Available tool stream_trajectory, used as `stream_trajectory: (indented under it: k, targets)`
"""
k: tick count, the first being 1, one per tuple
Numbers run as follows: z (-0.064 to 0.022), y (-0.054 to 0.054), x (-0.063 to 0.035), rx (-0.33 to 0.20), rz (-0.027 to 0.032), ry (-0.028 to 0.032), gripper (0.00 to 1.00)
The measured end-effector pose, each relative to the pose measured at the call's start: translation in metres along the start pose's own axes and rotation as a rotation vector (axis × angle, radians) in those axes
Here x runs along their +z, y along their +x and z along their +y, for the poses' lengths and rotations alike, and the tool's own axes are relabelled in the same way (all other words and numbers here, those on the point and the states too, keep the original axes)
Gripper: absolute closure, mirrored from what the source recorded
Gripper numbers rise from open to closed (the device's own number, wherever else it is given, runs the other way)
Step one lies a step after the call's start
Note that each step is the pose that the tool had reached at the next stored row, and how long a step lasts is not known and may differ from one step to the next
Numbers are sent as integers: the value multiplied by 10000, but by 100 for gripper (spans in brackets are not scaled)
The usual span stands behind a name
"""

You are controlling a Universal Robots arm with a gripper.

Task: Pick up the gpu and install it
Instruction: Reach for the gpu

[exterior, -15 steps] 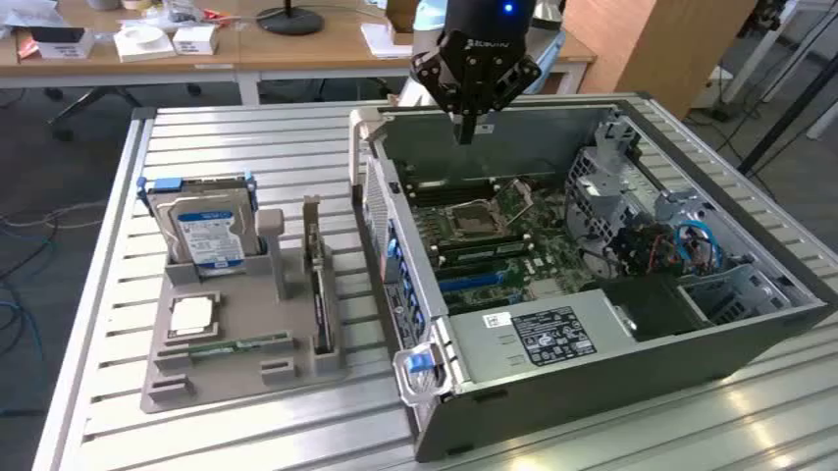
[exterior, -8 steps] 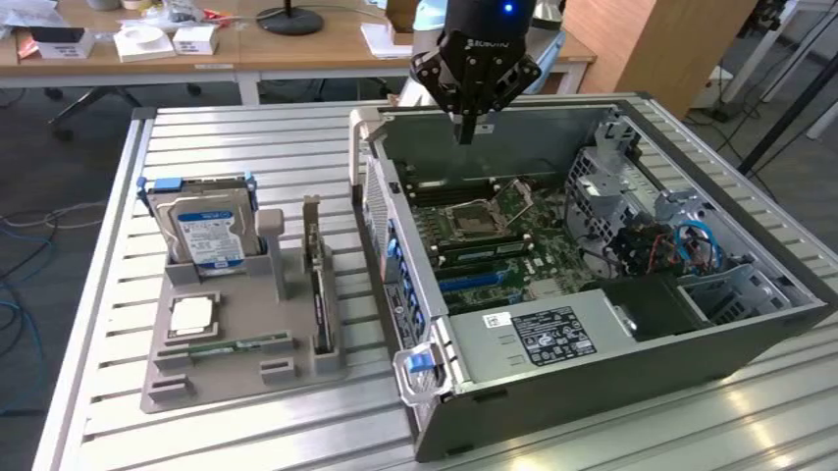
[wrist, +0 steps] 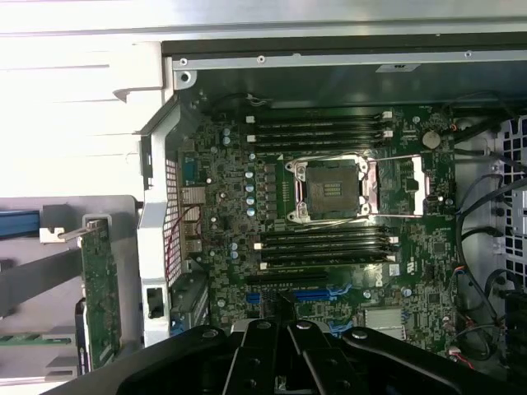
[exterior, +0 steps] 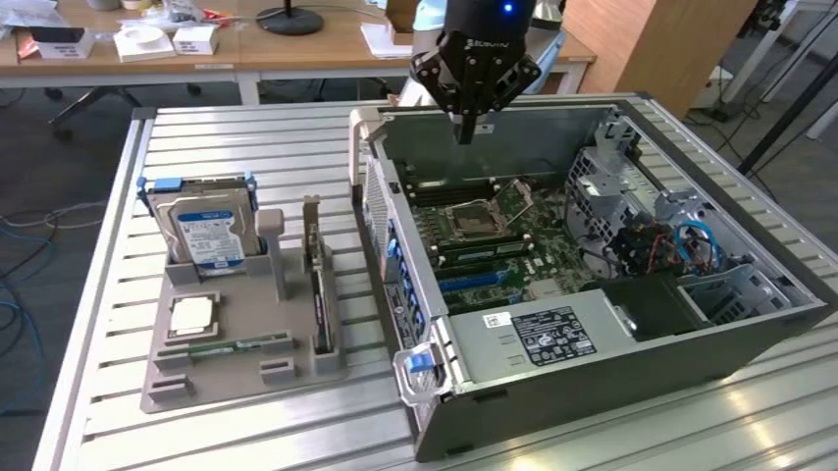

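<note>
Standing on edge, gpu point(exterior: 318, 285), parallel to case point(exterior: 590, 392)

Open computer case point(exterior: 550, 397), motherboard point(exterior: 504, 240) bare — hard drive point(exterior: 207, 231) upright in holder point(exterior: 235, 368).

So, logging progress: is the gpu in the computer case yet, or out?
Out. The gpu stands on edge in a slot of the grey holder tray, beside the open computer case, not inside it.

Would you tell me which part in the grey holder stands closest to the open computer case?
The gpu: the thin dark card on edge beside the case; the hard drive, chip and RAM stick sit farther off.
</note>
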State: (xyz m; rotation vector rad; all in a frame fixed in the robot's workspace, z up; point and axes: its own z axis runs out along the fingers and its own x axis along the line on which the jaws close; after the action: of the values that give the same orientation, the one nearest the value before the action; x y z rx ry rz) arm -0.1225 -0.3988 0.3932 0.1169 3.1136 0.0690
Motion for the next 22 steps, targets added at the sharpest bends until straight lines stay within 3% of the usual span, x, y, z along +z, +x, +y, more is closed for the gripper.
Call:
stream_trajectory:
  k: [10, 22]
  targets:
    - [-17, 222, -6, -2, 1, 1, 90]
    - [-48, 641, -13, -2, 1, 2, 90]
